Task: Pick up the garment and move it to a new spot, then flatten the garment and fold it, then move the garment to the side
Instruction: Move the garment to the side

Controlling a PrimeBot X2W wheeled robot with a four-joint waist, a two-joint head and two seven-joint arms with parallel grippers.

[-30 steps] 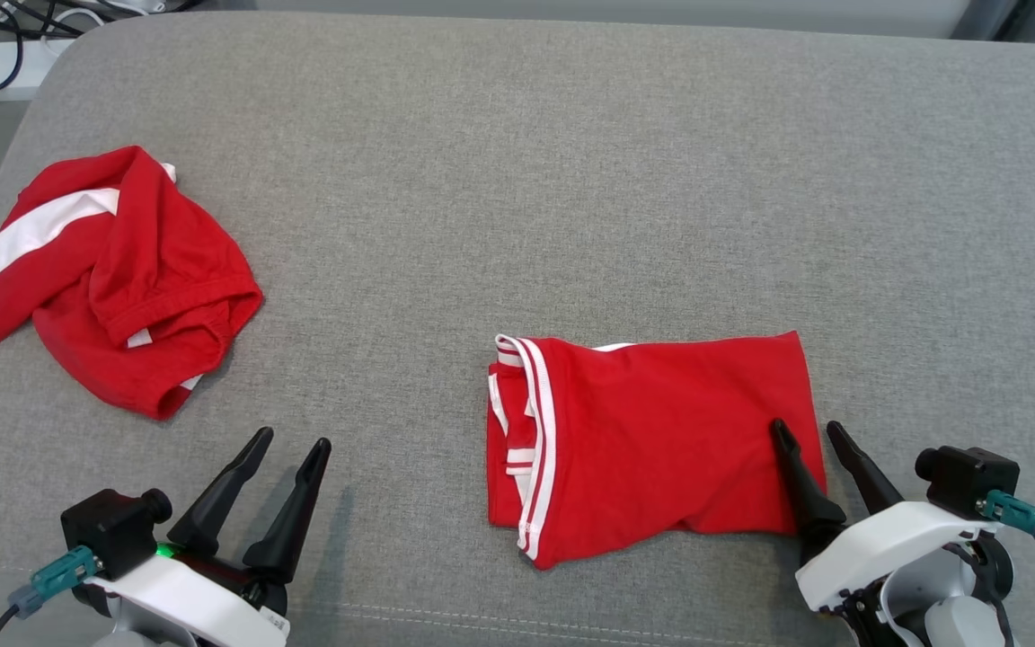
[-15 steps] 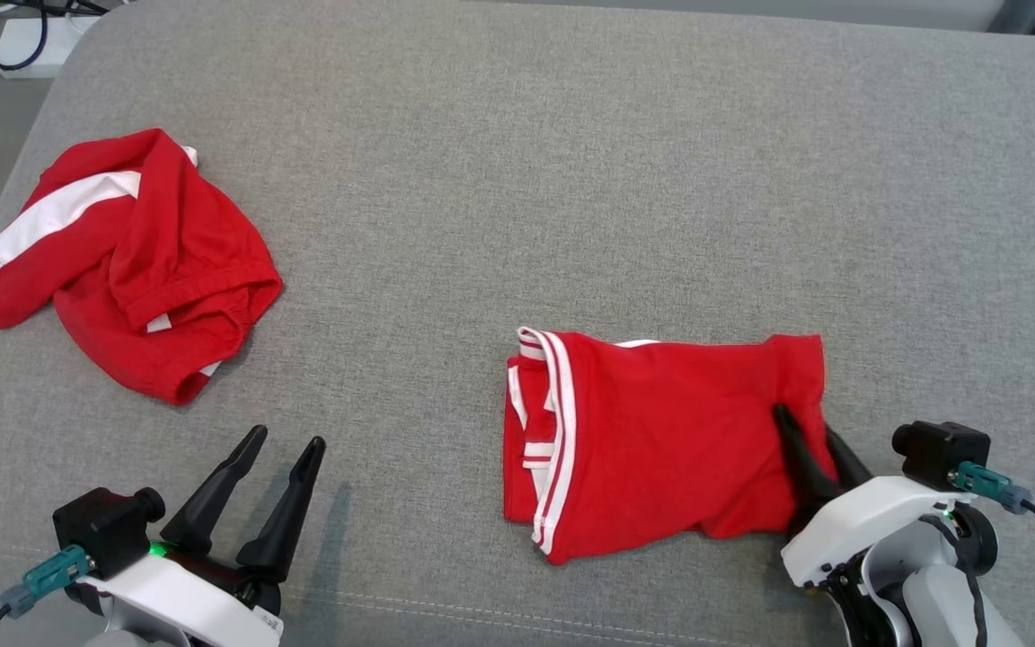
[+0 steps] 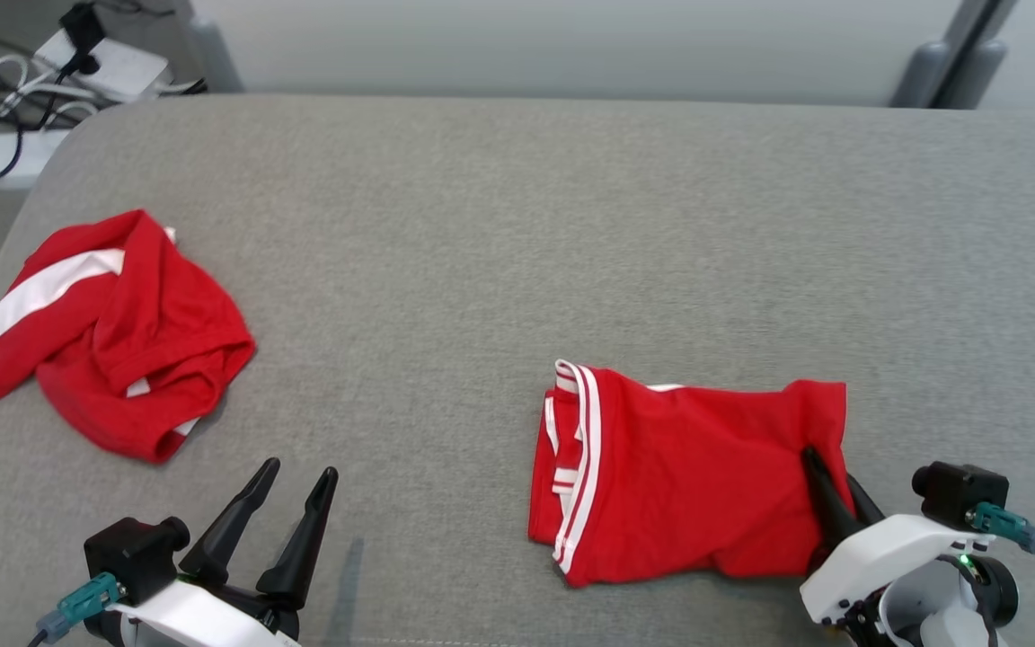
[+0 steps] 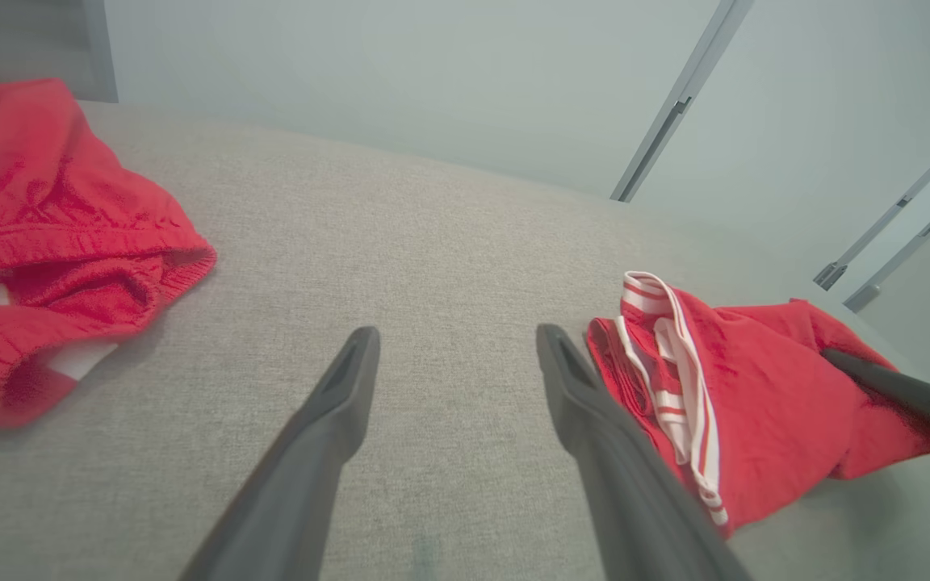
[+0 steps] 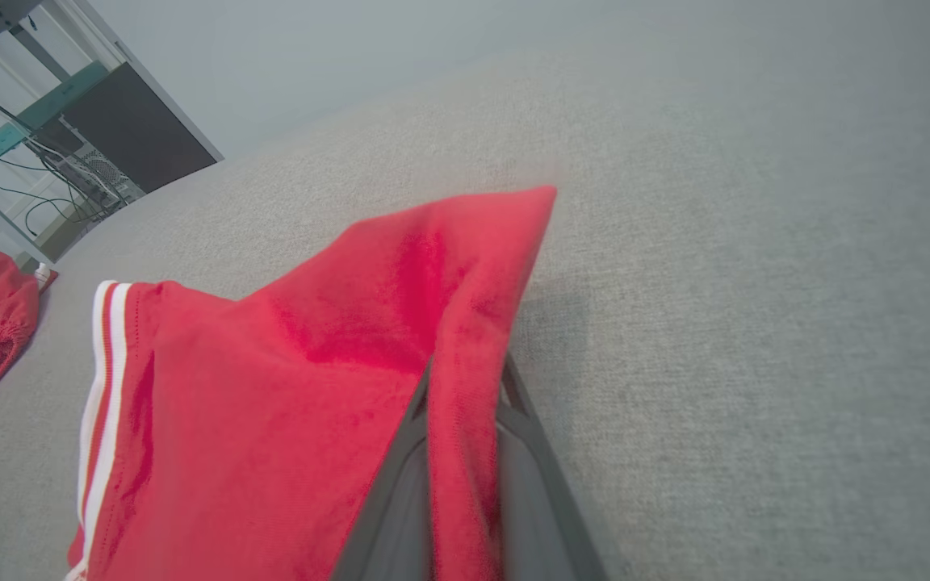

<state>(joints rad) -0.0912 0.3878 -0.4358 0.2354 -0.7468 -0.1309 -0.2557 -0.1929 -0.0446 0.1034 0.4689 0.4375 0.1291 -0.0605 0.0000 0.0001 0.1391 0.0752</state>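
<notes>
One folded garment point(image 3: 688, 476) was clamped at its right edge in right end effector point(image 3: 829, 469), likely for moving aside. Left end effector point(image 3: 300, 469) hung spread, empty.

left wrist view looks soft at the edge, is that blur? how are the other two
Left wrist view: the crumpled red garment smears at the left edge. Right wrist view: the folded red garment is soft near the lens. Head view: even light, no glare, a faint shadow beside the left jaws on the grey fabric surface.
</notes>
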